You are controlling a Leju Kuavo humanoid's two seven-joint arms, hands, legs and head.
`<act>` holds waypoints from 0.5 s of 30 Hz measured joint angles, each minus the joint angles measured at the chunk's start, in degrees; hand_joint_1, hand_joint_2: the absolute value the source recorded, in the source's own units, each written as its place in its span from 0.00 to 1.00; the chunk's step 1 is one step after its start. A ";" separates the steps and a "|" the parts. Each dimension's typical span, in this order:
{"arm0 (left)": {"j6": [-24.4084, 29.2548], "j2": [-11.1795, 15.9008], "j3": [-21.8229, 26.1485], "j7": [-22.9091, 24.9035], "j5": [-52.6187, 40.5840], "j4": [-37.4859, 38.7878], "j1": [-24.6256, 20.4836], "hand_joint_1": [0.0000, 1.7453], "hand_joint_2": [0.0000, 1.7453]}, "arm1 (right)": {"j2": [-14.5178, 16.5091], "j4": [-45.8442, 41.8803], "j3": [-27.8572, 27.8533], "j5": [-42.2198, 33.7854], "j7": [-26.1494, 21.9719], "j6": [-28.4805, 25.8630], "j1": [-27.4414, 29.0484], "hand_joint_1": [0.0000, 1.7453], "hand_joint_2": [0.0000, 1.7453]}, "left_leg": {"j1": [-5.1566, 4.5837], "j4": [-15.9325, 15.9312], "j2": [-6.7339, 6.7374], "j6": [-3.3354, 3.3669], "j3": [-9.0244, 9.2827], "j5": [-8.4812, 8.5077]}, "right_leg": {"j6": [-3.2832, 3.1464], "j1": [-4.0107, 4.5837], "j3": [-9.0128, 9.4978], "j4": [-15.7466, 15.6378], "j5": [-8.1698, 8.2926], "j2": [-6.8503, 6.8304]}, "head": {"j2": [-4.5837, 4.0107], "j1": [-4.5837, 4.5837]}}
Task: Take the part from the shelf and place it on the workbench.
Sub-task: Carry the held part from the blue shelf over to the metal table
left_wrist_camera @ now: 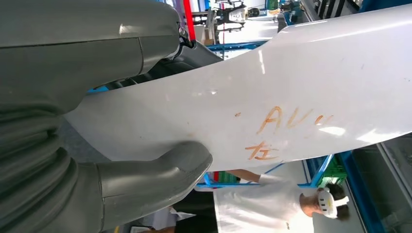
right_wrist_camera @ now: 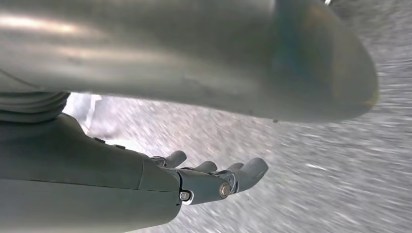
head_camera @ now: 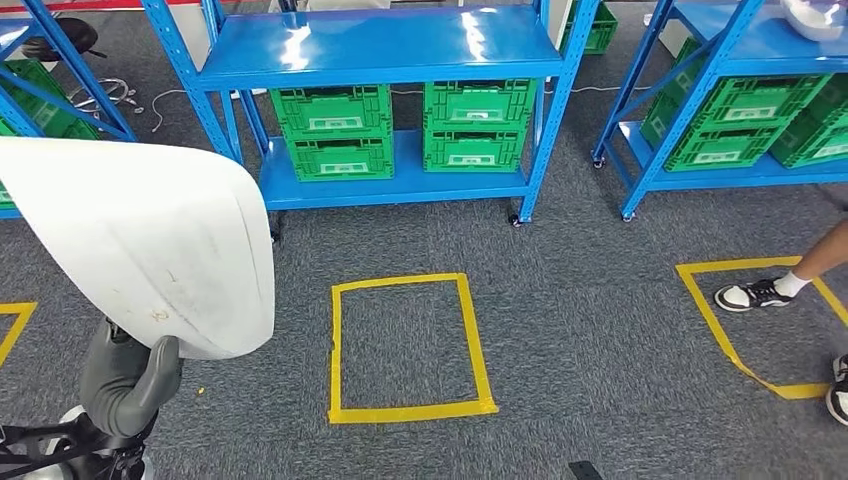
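White curved part [head_camera: 140, 240] is riding in the left hand [head_camera: 128, 385], held up above the grey carpet [head_camera: 580, 330] in the head view, well short of the blue shelf [head_camera: 380, 45] with its green crates [head_camera: 335, 130]. Left wrist view is giving what the head view lacks: the thumb [left_wrist_camera: 150, 177] pressing one face of the part [left_wrist_camera: 291, 97], darker fingers behind the other, and orange handwriting [left_wrist_camera: 279, 131] on the panel. Right hand [right_wrist_camera: 214, 179] is hanging over blurred carpet, fingers apart and seemingly holding nothing. Yellow tape square [head_camera: 405, 345] is lying on the carpet before the shelf. Person's shoes [head_camera: 755, 294] are standing at the right edge.
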 joint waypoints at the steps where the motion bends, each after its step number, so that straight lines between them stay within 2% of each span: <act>1: 0.32 0.21 0.01 0.18 0.19 -0.68 0.16 1.00 1.00 | 0.22 0.00 -0.27 -0.14 0.33 0.05 -0.04 0.00 0.00 | -0.04 0.58 0.02 -0.26 -1.04 0.52 | -0.20 0.11 3.77 -4.48 -0.47 0.00 | -0.01 0.04; 2: 0.55 0.61 0.01 0.07 0.56 -1.37 0.44 1.00 1.00 | 0.43 0.00 -0.45 -0.17 0.38 0.18 -0.10 0.00 0.00 | -0.10 1.09 0.09 -0.60 -1.79 1.00 | -0.45 0.24 6.81 -8.60 -1.77 0.00 | -0.01 0.05; 3: 0.68 1.17 0.01 -0.19 1.08 -1.91 0.80 1.00 1.00 | 0.64 0.00 -0.57 -0.15 0.19 0.31 -0.16 0.00 0.00 | -0.14 1.43 0.19 -0.94 -2.24 1.48 | -0.74 0.38 8.76 -11.66 -3.20 0.02 | -0.01 0.08; 4: 0.72 1.82 0.01 -0.59 1.67 -2.23 1.29 1.00 1.00 | 0.84 0.00 -0.65 -0.14 -0.15 0.42 -0.14 0.00 0.00 | -0.16 1.46 0.29 -1.30 -2.48 2.02 | -1.07 0.56 9.43 -13.26 -3.99 0.03 | -0.01 0.09; 5: 0.71 2.50 0.01 -1.05 2.24 -2.36 1.88 1.00 1.00 | 1.09 0.01 -0.76 -0.17 -0.57 0.48 -0.02 0.00 0.00 | -0.09 1.29 0.38 -1.68 -2.58 2.66 | -1.46 0.56 9.12 -13.55 -3.79 -0.01 | -0.01 0.06; 6: 0.66 3.13 -0.01 -1.46 2.66 -2.37 2.54 1.00 1.00 | 1.35 0.03 -0.89 -0.24 -1.02 0.48 0.10 0.00 0.00 | 0.04 1.35 0.29 -2.06 -2.81 2.59 | -1.86 0.50 8.62 -13.61 -3.14 -0.12 | -0.01 0.05; 7: 0.62 3.69 -0.01 -1.84 2.91 -2.34 3.19 1.00 1.00 | 1.56 0.05 -1.02 -0.31 -1.40 0.45 0.22 0.00 0.00 | 0.15 2.13 0.12 -2.48 -3.29 1.35 | -2.30 0.41 8.01 -13.65 -2.37 -0.28 | -0.01 0.02; 8: 0.58 4.20 -0.02 -2.17 3.04 -2.28 3.73 1.00 1.00 | 1.73 0.08 -1.11 -0.37 -1.76 0.41 0.29 0.00 0.00 | 0.28 4.00 -0.05 -2.89 -4.02 -0.99 | -2.63 0.29 7.23 -13.72 -1.53 -0.46 | -0.01 -0.01; 10: 0.54 4.95 -0.03 -2.62 3.09 -2.12 4.43 1.00 1.00 | 1.91 0.09 -1.25 -0.43 -2.28 0.26 0.29 0.00 0.00 | 0.53 10.77 -0.25 -3.63 -5.67 -7.24 | -2.95 0.24 5.31 -13.69 0.05 -0.67 | -0.01 -0.07; 11: 0.53 5.22 -0.04 -2.74 3.09 -2.02 4.68 1.00 1.00 | 1.96 0.09 -1.34 -0.45 -2.44 0.19 0.29 0.00 0.00 | 0.65 14.40 -0.25 -3.87 -6.12 -9.17 | -2.93 0.25 4.28 -13.67 0.86 -0.74 | -0.01 -0.08; 12: 0.52 5.48 -0.05 -2.82 3.11 -1.91 4.93 1.00 1.00 | 2.01 0.09 -1.44 -0.45 -2.52 0.11 0.30 0.00 0.00 | 0.76 17.05 -0.25 -4.02 -5.98 -9.72 | -2.87 0.25 3.17 -13.63 1.71 -0.81 | -0.01 -0.07; 13: 0.52 5.74 -0.05 -2.94 3.18 -1.82 5.23 1.00 1.00 | 2.02 0.09 -1.52 -0.39 -2.55 0.04 0.30 0.00 0.00 | 0.84 18.08 -0.25 -4.08 -5.05 -9.04 | -2.77 0.26 2.11 -13.58 2.55 -0.88 | -0.01 -0.07; 14: 0.54 6.03 -0.04 -3.13 3.35 -1.80 5.60 1.00 1.00 | 2.03 0.09 -1.56 -0.19 -2.57 -0.04 0.31 0.00 0.00 | 0.91 17.06 -0.25 -4.02 -3.06 -7.70 | -2.64 0.26 1.06 -13.52 3.38 -0.92 | 0.00 -0.07; 15: 0.59 6.36 0.04 -3.40 3.57 -1.91 6.09 1.00 1.00 | 2.03 0.09 -1.57 0.10 -2.60 -0.15 0.31 0.00 0.00 | 0.95 14.12 -0.26 -3.87 -0.02 -6.61 | -2.48 0.26 0.11 -13.46 4.20 -0.91 | 0.00 -0.06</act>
